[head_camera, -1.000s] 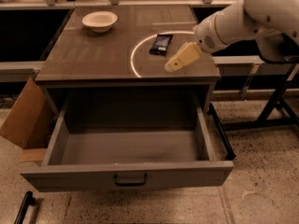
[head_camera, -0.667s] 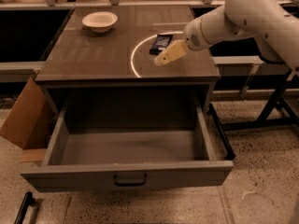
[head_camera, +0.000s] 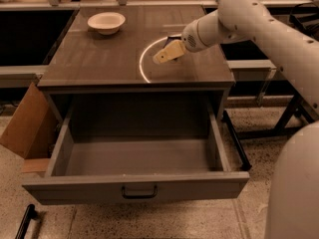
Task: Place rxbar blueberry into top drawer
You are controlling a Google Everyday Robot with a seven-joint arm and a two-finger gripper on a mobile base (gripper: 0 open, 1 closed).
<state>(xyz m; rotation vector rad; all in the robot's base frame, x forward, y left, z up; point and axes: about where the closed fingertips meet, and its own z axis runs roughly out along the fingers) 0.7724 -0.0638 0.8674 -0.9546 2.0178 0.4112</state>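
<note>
The rxbar blueberry is almost wholly hidden under my gripper; only a dark sliver point(head_camera: 173, 37) shows at the gripper's far edge, on the tabletop point(head_camera: 99, 63) right of centre. My gripper point(head_camera: 166, 53), tan-coloured at the end of the white arm point(head_camera: 239, 19), reaches in from the right and sits low over the bar. The top drawer point(head_camera: 75, 192) is pulled out wide below the tabletop, and its grey inside holds nothing. Its dark handle point(head_camera: 139, 191) is centred on the front panel.
A white bowl point(head_camera: 106, 22) stands at the back left of the tabletop. A bright ring of light point(head_camera: 143, 66) lies on the top near the gripper. A cardboard box point(head_camera: 25, 128) leans at the drawer's left. Dark table legs point(head_camera: 284, 118) stand at the right.
My gripper has moved left and down across the tabletop, from the right of the bar to right over it, so that it now covers the bar. The drawer and bowl have not moved.
</note>
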